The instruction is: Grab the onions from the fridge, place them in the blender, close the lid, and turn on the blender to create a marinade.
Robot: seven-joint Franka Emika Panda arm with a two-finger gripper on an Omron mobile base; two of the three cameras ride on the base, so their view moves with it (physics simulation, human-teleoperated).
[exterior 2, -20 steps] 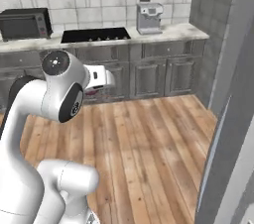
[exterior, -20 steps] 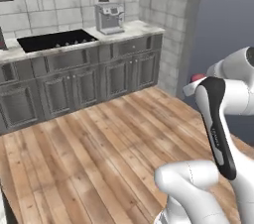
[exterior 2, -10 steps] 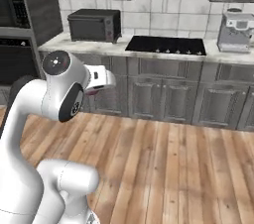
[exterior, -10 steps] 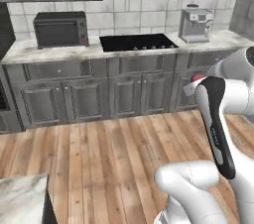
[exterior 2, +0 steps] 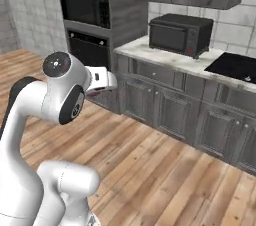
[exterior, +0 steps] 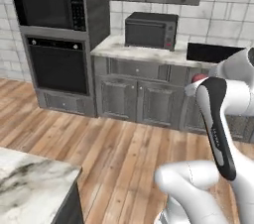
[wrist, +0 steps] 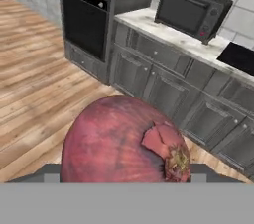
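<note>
Hand view puts the red onion [wrist: 124,141] close against the gripper [wrist: 126,181], jaws clamped wide around it. My base has swung left; wall oven [exterior: 57,64] replaces the coffee machine, so I'm carrying it toward the blender.

light: even, soft, no clear source | shadows: faint | glare: none | sharpness: coarse, slightly blurred

Left base view: from behind the arm, facing the wall oven [exterior: 57,64] and toaster oven [exterior: 150,30].
Right base view: opposite side, same counter [exterior 2: 165,59] (shared).
Hand view: very near the red onion [wrist: 124,141], cabinets [wrist: 163,86] beyond the gripper.
</note>
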